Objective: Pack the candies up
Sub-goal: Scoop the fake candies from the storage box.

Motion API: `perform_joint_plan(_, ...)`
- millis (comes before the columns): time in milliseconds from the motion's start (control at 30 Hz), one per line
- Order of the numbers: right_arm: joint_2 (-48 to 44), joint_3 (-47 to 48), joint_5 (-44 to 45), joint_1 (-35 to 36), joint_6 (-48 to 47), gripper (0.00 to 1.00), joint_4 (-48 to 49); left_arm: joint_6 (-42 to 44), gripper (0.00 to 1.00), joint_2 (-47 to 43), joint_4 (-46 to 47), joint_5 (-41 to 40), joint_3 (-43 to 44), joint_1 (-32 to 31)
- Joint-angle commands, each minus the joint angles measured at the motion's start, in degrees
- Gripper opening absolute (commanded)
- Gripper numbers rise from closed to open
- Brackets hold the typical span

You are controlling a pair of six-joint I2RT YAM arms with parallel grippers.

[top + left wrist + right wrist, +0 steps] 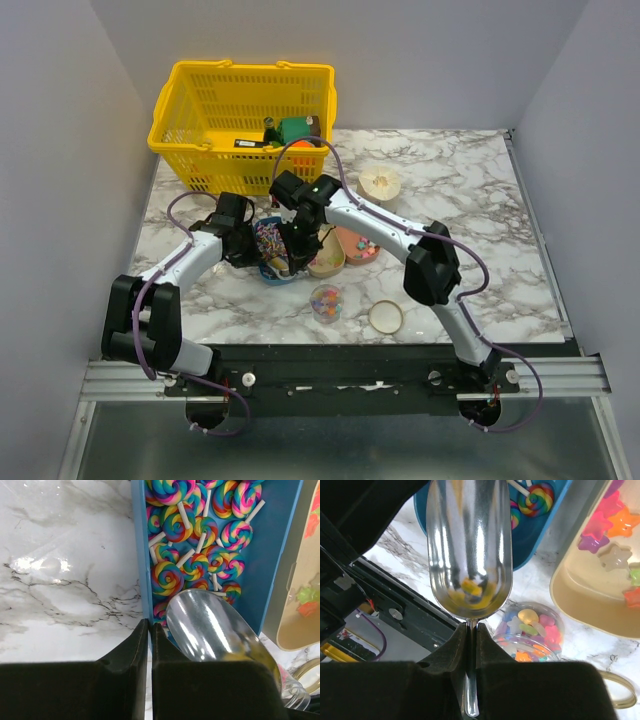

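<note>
Right wrist: scoop [470, 555] bowl cut off at top edge, beyond the fingers [420, 690]; jar [540, 645] of candies [527, 616] partly hidden behind right-hand finger. Left wrist: blue tray [277, 555] cut off beyond fingers; scoop's rear hidden behind them.

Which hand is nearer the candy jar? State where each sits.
Right. The right hand, holding the scoop, hovers right beside the candy jar; the left hand pinches the blue tray, farther left.
</note>
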Motion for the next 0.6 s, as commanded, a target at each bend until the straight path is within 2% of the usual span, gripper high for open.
perform_joint_plan(0, 2.87, 2.66, -1.88, 0.03, -1.87, 0.01, -1.66, 0.55, 0.07, 0.90, -0.17, 1.05, -0.72, 0.38)
perform_joint_plan(167, 4.19, 4.16, -2.23, -0.32, -2.05, 0.01, -2.02, 0.90, 0.00, 0.99, -0.08, 1.23, -0.63, 0.38)
perform_joint_plan(567, 6.65, 5.22, 0.31, -0.77, 3.66, 0.01, 2.63, 1.25, 0.00, 1.08, 0.09, 1.84, -0.81, 0.21)
